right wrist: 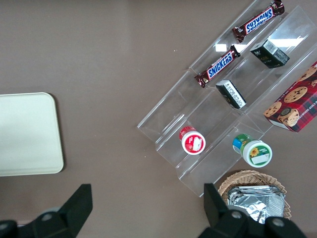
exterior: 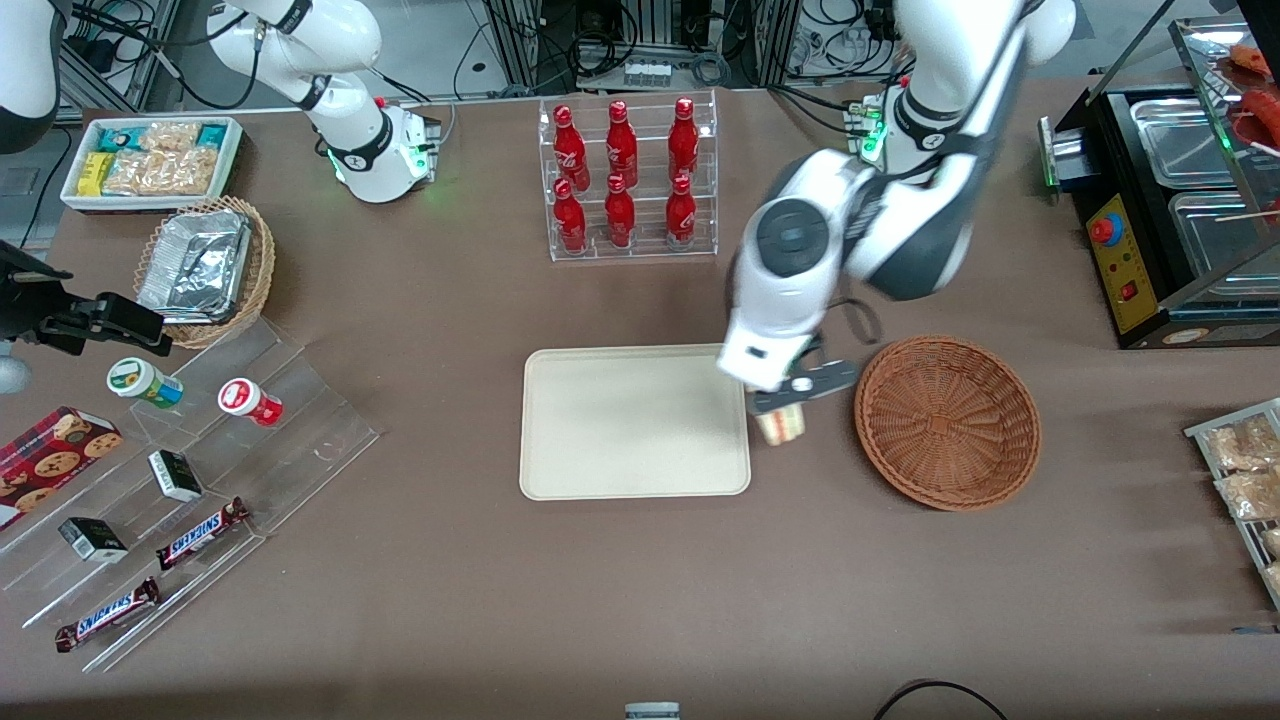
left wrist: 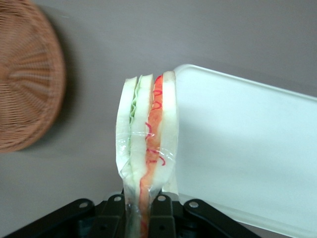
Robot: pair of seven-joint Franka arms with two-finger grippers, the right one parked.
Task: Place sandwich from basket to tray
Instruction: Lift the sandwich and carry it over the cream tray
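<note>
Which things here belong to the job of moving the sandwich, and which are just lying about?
Job: sandwich, clamped in the gripper between basket and tray.

Lying about: bottle rack, Snickers bars, cookie box, foil containers, snack bin.

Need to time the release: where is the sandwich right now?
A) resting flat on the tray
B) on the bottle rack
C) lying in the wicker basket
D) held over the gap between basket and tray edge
D: the hand grips the sandwich between the basket and the tray.
</note>
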